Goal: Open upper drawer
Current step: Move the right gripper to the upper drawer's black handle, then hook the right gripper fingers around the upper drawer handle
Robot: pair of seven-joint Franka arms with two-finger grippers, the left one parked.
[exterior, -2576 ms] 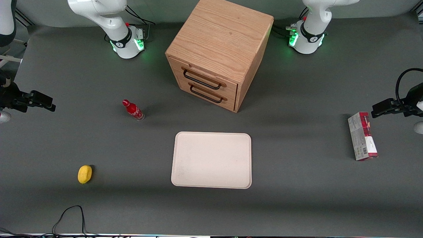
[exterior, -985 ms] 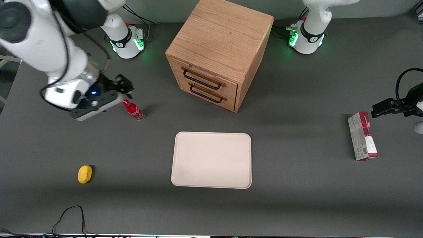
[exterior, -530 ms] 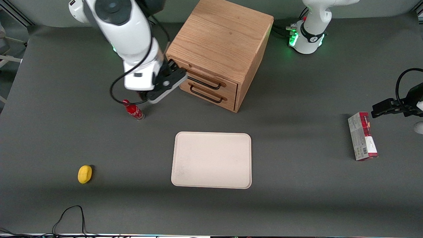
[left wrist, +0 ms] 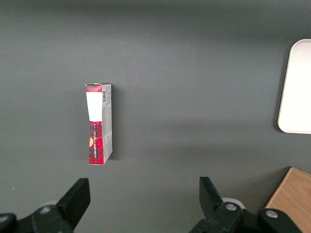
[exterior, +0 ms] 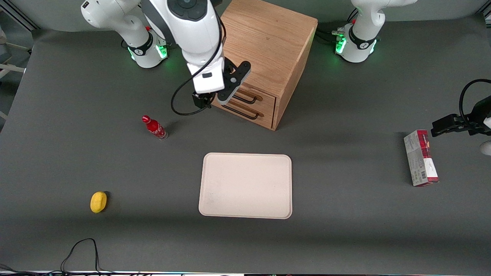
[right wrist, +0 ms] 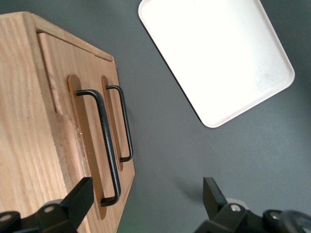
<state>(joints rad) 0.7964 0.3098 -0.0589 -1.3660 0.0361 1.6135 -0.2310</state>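
Upper drawer (right wrist: 60, 97): shut flush in the cabinet (exterior: 261, 42), the higher of the two fronts; its black handle (right wrist: 104, 145) lies along the front, partly covered by the arm in the front view.
Gripper (right wrist: 146, 204): hanging near the cabinet's top front edge, well above the upper drawer's handle without touching it; jaws spread wide with nothing between them.
Lower drawer (exterior: 264, 115): shut as well, directly under the upper one, its own black handle (exterior: 241, 112) in plain sight.
Cabinet: standing on the tabletop (exterior: 345, 230) between the two arm bases, turned at an angle to the front camera.
Tray (exterior: 245, 186): flat on the tabletop, nearer the front camera than the cabinet.
Bottle (exterior: 154, 127): red, upright, beside the cabinet toward the working arm's end.
Lemon (exterior: 98, 201): nearer the front camera than the bottle.
Box (exterior: 420, 158): red and white, lying toward the parked arm's end.
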